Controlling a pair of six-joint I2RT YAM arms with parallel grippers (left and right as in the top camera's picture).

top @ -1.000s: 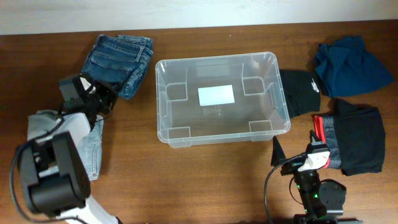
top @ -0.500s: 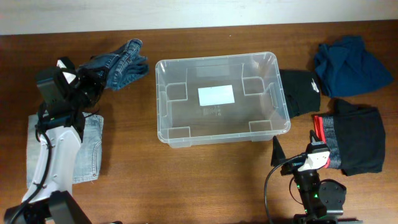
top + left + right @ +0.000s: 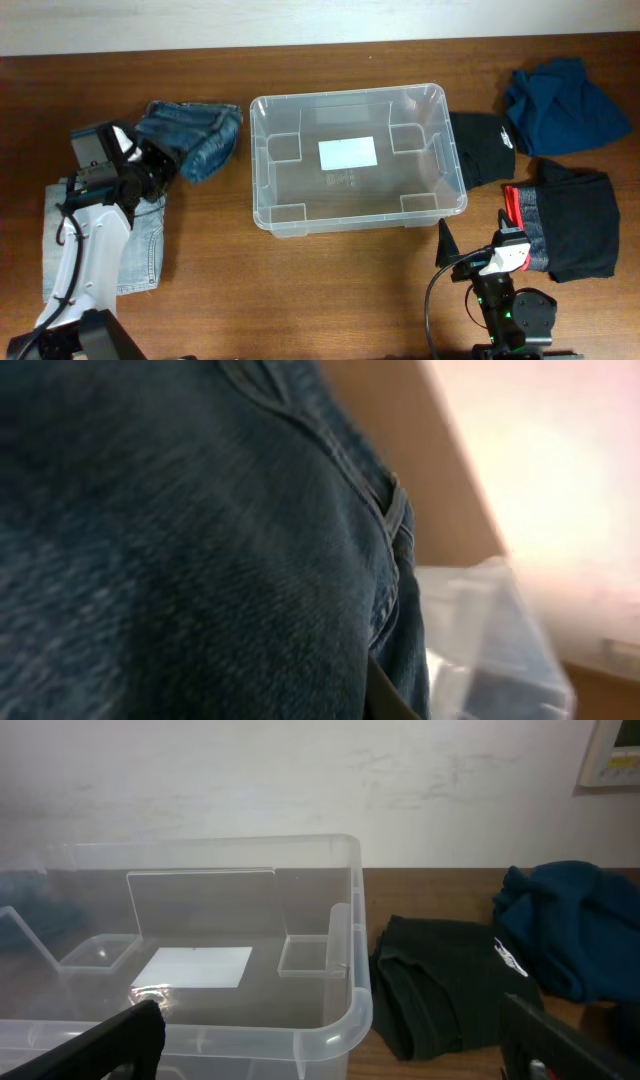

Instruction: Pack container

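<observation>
Left gripper pinches a folded pair of dark blue denim jeans near the left edge of the brown wooden tabletop. The bundle stops just short of the large clear plastic container. Only the overhead view shows this spacing. The left wrist camera is filled with denim weave and seams, with a blurred corner of the container at lower right.

The left arm runs up from the near-left corner, its wrist bent toward the container, above a flat pair of pale blue jeans. The right arm sits folded at the near edge, right of centre. The right gripper is spread wide and faces the container's near-right corner, as its wrist camera shows.

The container stands at the tabletop's centre, open and holding nothing. It has a rolled rim, rounded corners, moulded inner ridges and a white rectangular label on its base. A folded black garment lies touching its right wall. A crumpled dark teal garment lies near the far-right corner, and a black garment with a red band by the right edge.
</observation>
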